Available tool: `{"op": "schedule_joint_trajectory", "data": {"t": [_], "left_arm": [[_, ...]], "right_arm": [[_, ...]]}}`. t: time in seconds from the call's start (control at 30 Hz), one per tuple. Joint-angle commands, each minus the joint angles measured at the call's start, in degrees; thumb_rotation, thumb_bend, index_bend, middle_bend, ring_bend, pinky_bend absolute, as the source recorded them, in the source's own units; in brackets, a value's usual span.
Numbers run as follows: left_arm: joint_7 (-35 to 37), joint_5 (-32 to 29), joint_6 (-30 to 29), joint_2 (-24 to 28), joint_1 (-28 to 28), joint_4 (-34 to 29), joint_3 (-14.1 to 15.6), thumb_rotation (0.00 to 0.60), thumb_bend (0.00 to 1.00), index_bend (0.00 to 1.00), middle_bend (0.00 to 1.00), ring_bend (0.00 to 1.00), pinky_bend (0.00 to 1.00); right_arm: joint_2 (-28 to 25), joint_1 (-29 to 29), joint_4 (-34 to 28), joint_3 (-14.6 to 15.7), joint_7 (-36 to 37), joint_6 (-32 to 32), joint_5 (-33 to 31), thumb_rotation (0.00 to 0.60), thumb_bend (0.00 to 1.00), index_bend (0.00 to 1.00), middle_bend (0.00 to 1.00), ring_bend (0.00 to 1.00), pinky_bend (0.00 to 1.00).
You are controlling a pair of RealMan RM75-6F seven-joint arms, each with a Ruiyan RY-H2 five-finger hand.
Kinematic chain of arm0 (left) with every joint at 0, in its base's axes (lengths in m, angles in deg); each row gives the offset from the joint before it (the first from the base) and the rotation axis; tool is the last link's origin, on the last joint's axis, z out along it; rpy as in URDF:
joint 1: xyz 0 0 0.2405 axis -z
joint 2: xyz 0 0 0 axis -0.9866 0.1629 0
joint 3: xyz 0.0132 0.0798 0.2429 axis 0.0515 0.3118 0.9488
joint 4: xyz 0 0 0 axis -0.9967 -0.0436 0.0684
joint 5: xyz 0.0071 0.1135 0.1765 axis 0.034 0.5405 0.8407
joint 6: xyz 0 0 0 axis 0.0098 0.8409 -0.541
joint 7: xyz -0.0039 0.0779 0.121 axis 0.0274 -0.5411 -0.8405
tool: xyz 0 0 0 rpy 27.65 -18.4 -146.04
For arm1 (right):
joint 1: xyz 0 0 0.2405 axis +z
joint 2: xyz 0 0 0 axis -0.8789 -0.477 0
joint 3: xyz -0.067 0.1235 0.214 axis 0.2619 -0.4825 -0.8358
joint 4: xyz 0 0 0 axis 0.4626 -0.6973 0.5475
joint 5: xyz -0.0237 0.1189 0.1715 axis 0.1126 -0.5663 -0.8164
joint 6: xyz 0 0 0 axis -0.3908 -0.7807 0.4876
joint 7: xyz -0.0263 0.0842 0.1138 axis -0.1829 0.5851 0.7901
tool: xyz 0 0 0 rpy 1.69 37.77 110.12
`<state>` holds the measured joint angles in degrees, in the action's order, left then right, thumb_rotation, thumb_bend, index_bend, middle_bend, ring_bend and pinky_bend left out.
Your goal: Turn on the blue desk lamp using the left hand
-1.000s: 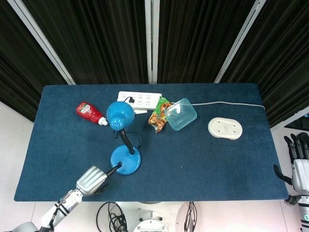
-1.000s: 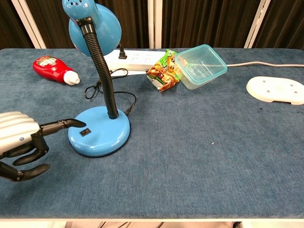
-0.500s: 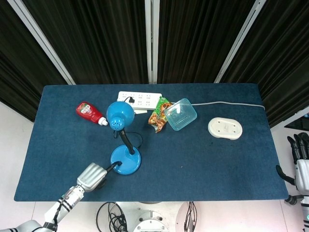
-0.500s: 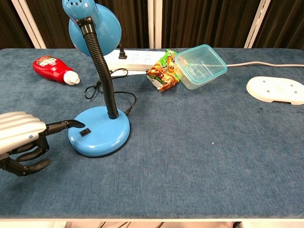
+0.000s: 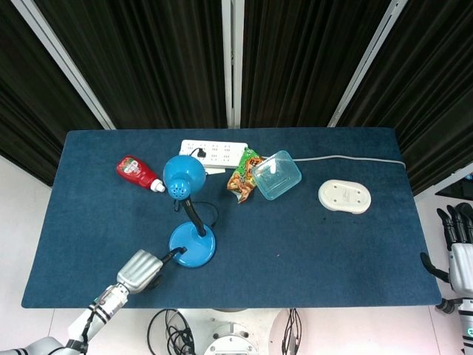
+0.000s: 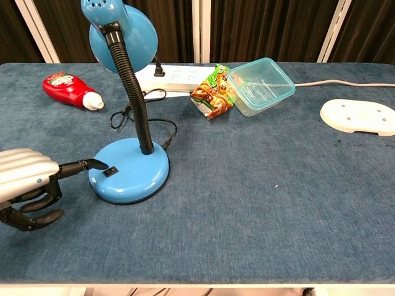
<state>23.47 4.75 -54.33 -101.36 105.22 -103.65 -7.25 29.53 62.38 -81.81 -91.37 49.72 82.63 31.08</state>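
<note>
Touching the blue desk lamp base, left hand extends one finger, other fingers curled; no legible writing.

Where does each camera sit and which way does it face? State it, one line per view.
Head view: high above the table, looking almost straight down; left hand at the lower left edge, right hand off the table's right end.
Chest view: above the table's near edge, looking down at it at a slant; only the left hand shows.
Shared: blue desk lamp, red bottle, left hand.
</note>
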Motion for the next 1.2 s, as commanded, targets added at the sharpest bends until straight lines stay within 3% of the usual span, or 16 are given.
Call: {"op": "schedule_joint_trajectory", "data": {"t": [0.03,0.97,1.2], "left_arm": [[0.22,0.37,-0.38,-0.15,0.04,0.11,0.21,0.6,0.46,0.0,0.86,0.85,0.87],[-1.31,-0.62,0.08,-0.86,0.59,0.5,1.43,0.6,0.46,0.15,0.86,0.85,0.87],[-1.07,-0.22,-0.7,-0.79,0.45,0.57,1.65,0.6,0.45,0.3,0.86,0.86,0.87]], "right_arm": [[0.01,-0.01,0.06,0.0,0.03,-0.04,-0.05,0.6,0.21,0.0,0.0,0.0,0.0],[0.07,-0.04,0.41,0.4,0.4,-0.81,-0.23,0.6,0.21,0.0,0.0,0.0,0.0],[0.07,0.01,0.43,0.46,0.45,-1.24,-0.54,0.6,0.21,0.0,0.0,0.0,0.0]]}}
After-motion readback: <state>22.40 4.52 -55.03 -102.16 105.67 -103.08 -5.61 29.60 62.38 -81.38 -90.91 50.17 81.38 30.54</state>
